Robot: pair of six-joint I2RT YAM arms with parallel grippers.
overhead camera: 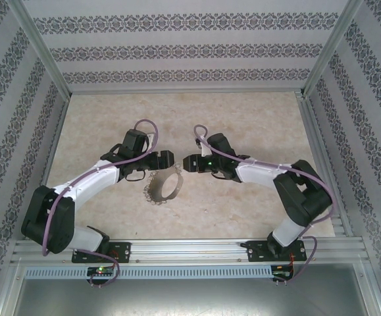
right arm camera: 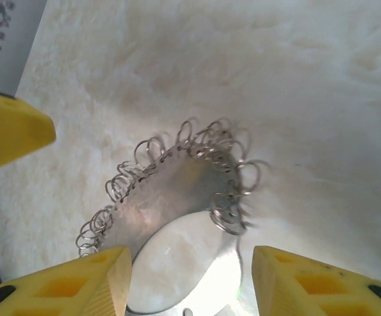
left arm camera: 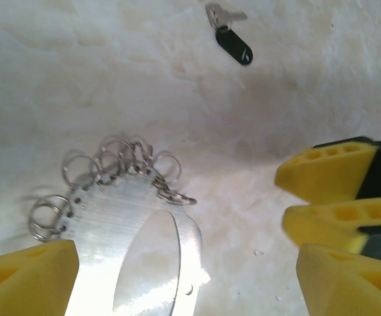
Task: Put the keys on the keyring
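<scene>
keyring [overhead camera: 164, 187] sits on pale table [overhead camera: 256, 125] near centre, just on the near side of both grippers. it lies flat, w/ a fringe of small rings [overhead camera: 152, 191] along its left rim in top view. left gripper [overhead camera: 167, 158] and right gripper [overhead camera: 189, 162] face each other tip to tip beyond it, close, w/ a small gap btwn them.

left wrist view: left gripper's fingers [left arm camera: 29, 280] stand wide apart, nothing clamped. keyring's shiny band runs up btwn them, hard by the left-hand finger in the frame and well clear of the other. small rings bunch along the band's upper left rim. right gripper's yellow fingertips [left arm camera: 325, 174] poke in from the right edge, apart from the band. keys [left arm camera: 233, 39]: one small piece w/ black head and short silvery blade, flat on table at top of frame, well apart from keyring, touching nothing.

right wrist view: right gripper's fingers [right arm camera: 95, 283] also apart, not clamped on anything. keyring lies btwn them at bottom of frame, fringe fanned toward the far side. band's edge is right by the left-hand finger; contact or not, can't tell. one yellow fingertip of left gripper at left edge, clear of keyring.
</scene>
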